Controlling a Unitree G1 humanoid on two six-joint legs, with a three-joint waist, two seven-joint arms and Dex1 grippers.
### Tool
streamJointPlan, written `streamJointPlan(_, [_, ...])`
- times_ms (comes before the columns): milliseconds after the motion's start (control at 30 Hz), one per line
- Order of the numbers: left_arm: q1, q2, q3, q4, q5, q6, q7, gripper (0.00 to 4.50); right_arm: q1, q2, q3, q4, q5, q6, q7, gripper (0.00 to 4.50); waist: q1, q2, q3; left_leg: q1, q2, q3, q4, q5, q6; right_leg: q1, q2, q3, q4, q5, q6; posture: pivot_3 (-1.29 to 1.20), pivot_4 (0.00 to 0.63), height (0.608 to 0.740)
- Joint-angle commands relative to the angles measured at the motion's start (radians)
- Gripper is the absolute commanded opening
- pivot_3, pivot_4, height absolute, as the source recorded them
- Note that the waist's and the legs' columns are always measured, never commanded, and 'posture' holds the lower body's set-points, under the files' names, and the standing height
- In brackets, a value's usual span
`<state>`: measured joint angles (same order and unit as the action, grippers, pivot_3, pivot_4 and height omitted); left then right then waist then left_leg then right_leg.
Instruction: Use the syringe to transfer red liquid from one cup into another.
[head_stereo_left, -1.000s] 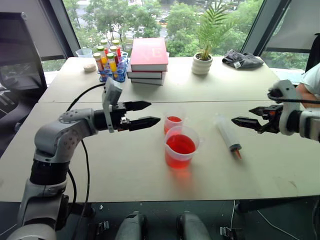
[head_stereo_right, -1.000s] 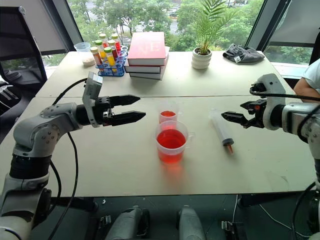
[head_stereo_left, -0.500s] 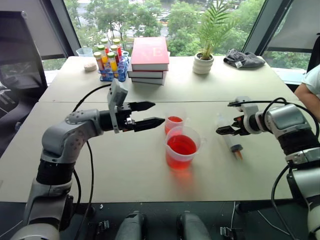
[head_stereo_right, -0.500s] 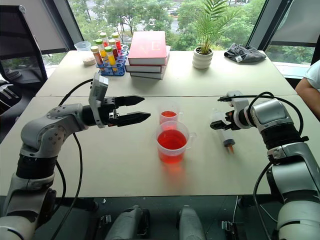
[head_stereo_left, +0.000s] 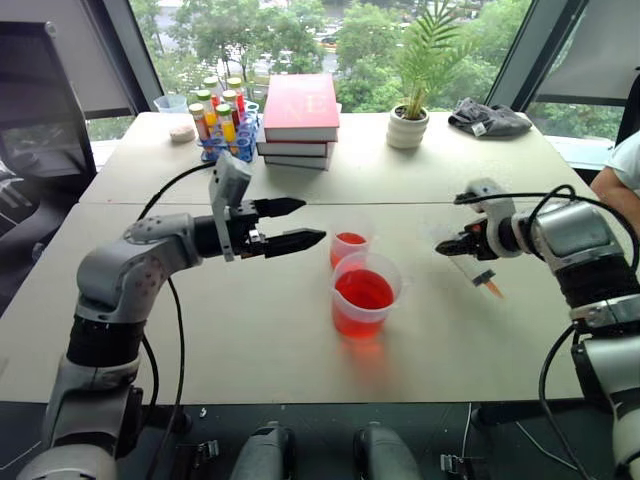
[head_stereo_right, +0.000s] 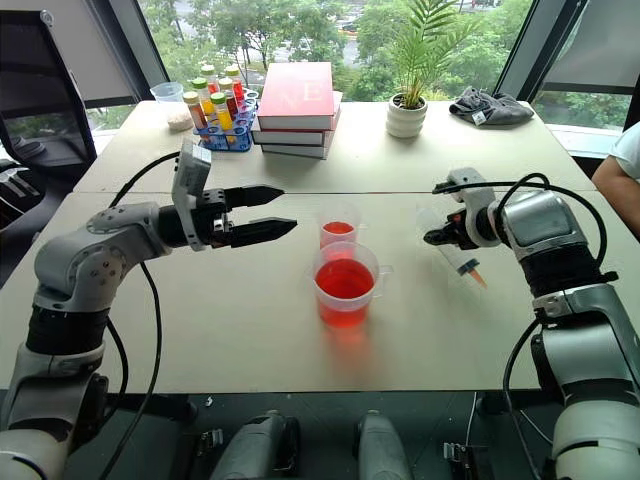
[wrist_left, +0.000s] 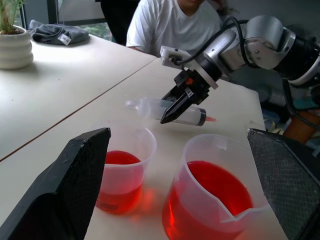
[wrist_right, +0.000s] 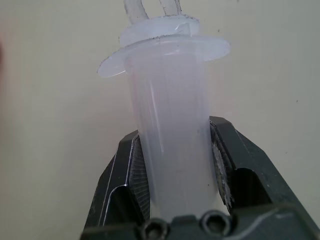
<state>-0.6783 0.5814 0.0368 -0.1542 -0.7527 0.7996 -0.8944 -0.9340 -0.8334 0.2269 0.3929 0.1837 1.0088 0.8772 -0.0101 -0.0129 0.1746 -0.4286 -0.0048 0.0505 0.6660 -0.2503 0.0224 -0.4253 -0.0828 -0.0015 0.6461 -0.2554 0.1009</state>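
The syringe is a clear barrel with an orange tip, lying slanted just over the table right of the cups. My right gripper is shut on its barrel near the plunger end; in the right wrist view the barrel sits clamped between both pads. The larger cup holds red liquid at the table's middle. The smaller cup stands just behind it, also with red liquid. My left gripper hovers open and level to the left of the cups, pointing at them, nothing in it.
At the back of the table are a rack of capped vials, a stack of red books, a potted plant and a grey cloth. A person in a white shirt sits at the right side.
My right gripper came in toward the syringe and shut on its barrel. The syringe has shifted, its orange tip swinging up and to the right. The left gripper stays open in place.
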Motion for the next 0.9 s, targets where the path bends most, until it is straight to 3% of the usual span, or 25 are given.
streamJointPlan(33, [-0.061,0.008,0.019,0.032,0.005,-0.022,-0.029,4.50,0.021,0.021,-0.275,-0.239,0.131,-0.099,-0.026,1.33,0.001,0.000,0.000,0.000,0.000,0.000,0.000,0.000,0.000,0.000,0.000,0.000,0.000,0.000,0.000,0.00,0.150,0.740])
streamJointPlan(167, [-0.122,-0.005,0.001,0.092,0.022,-0.037,-0.060,4.50,0.094,0.170,-0.557,-0.534,0.367,-0.144,-0.074,1.33,-0.001,0.000,0.000,0.000,0.001,-0.001,-0.001,0.000,0.000,0.000,0.001,0.000,0.000,0.000,0.000,0.00,0.150,0.740])
streamJointPlan(267, [-0.160,-0.002,-0.010,0.132,0.036,-0.049,-0.098,4.50,0.162,0.298,-0.624,-0.713,0.501,-0.141,-0.152,1.33,-0.001,-0.001,0.000,0.001,0.001,-0.001,-0.001,0.000,0.000,0.001,0.001,-0.001,0.001,0.000,0.000,0.00,0.150,0.740])
streamJointPlan(433, [-0.203,0.003,-0.021,0.180,0.059,-0.061,-0.149,4.50,0.296,0.470,-0.608,-0.852,0.592,-0.263,-0.223,1.33,-0.001,-0.001,0.000,0.001,0.000,0.000,0.000,0.000,0.000,0.002,0.000,0.000,0.002,0.000,0.000,0.00,0.150,0.740])
streamJointPlan(567, [-0.245,0.000,-0.032,0.214,0.074,-0.064,-0.191,4.50,0.417,0.569,-0.522,-0.876,0.550,-0.418,-0.210,1.33,-0.001,-0.001,-0.001,0.001,0.000,-0.001,0.001,0.000,0.000,0.002,0.000,0.000,0.001,0.000,0.000,0.00,0.150,0.740])
streamJointPlan(900, [-0.369,-0.070,-0.078,0.308,0.120,-0.093,-0.260,4.50,0.676,0.616,-0.305,-0.735,0.329,-0.799,-0.101,1.33,-0.003,-0.001,0.000,0.002,0.000,0.000,0.001,0.000,0.000,0.001,0.002,0.000,0.002,0.000,0.000,0.00,0.150,0.740])
